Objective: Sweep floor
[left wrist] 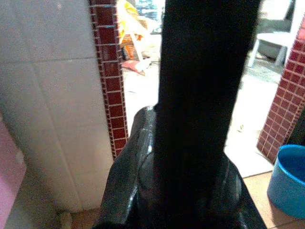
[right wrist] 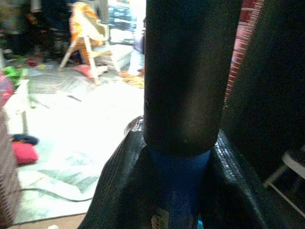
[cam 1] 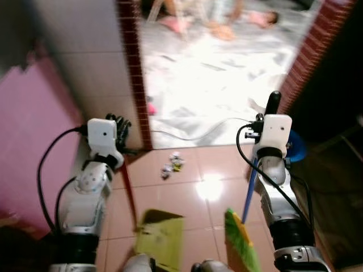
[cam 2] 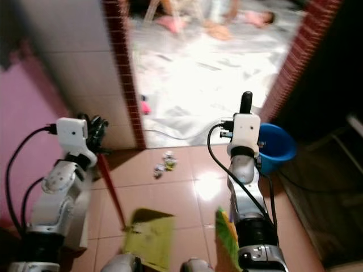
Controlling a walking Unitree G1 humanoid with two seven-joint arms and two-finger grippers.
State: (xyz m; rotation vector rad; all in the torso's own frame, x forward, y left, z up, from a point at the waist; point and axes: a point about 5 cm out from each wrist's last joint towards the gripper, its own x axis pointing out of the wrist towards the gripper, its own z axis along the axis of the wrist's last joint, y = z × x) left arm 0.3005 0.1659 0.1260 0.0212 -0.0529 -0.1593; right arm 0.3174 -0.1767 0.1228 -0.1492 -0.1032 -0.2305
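My left gripper [cam 1: 119,127] is shut on the black top of the dustpan's red handle [cam 1: 129,192]. That handle runs down to the yellow-green dustpan [cam 1: 160,235], which rests on the terracotta tiles near my feet. My right gripper [cam 1: 272,111] is shut on the broom's handle [right wrist: 183,71], black at the top and blue [cam 1: 249,190] below. The green and yellow bristles [cam 1: 241,241] sit on the floor right of the dustpan. A small clump of crumpled litter [cam 1: 172,164] lies ahead of both tools, just before the doorway.
A doorway framed in red-brown brick tiles [cam 1: 135,73] opens onto a bright, sheet-covered floor [cam 1: 215,79], where a person [cam 1: 227,17] lies far back. A thin cable [cam 1: 193,135] crosses the threshold. A blue bucket [cam 2: 278,144] stands at the right, a pink panel [cam 1: 28,124] at the left.
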